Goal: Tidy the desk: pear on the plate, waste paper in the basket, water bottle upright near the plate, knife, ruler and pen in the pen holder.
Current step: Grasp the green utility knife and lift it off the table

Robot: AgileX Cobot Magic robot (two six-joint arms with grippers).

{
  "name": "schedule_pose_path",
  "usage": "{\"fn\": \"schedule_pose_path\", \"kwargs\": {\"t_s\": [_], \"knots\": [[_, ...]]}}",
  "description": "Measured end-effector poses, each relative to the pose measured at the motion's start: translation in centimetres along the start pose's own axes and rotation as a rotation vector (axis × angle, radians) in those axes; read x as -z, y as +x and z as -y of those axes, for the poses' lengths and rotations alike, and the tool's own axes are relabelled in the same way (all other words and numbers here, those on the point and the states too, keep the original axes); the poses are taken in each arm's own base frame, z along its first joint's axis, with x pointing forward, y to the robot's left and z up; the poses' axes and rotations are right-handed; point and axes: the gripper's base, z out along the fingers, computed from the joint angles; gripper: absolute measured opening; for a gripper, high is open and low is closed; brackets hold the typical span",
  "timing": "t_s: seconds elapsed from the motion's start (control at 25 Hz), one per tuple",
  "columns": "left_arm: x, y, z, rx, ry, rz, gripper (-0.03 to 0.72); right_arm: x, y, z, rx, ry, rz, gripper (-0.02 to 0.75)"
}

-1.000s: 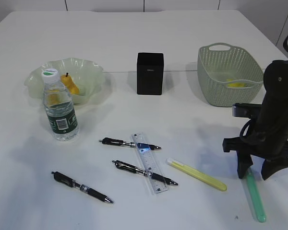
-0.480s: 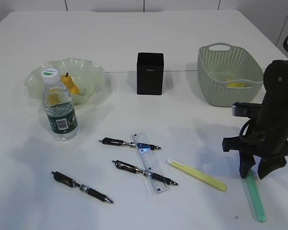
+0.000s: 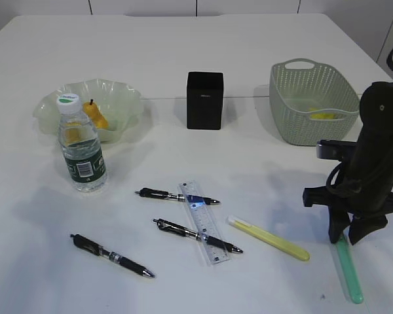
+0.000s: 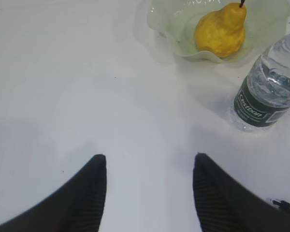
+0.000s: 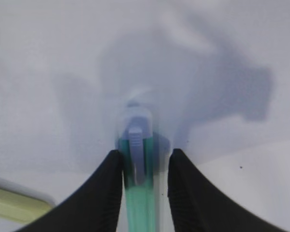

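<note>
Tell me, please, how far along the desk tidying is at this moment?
Done: the pear lies in the plate, the water bottle stands upright beside it, and something yellow is in the basket. In hand: the right gripper straddles a green knife. Left: the ruler, three pens and a yellow knife, outside the pen holder.

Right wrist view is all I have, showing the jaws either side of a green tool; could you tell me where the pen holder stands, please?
Observer: The pen holder stands at the back centre of the desk, left of the basket.
Operator: Is the pear placed?
Observer: Yes, the pear lies in the plate.
Operator: And the bottle?
Observer: The water bottle stands upright beside the plate.
</note>
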Motion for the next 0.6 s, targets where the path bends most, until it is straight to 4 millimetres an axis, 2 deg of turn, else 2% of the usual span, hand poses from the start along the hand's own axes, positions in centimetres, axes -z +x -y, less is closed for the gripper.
{"fn": "schedule_pose_path", "kwargs": {"t_s": [0.6], "knots": [[0.00,0.00,0.00,0.000,0.000,0.000,0.402,0.00,-0.08,-0.04,-0.003,-0.004,0.009,0.126]]}}
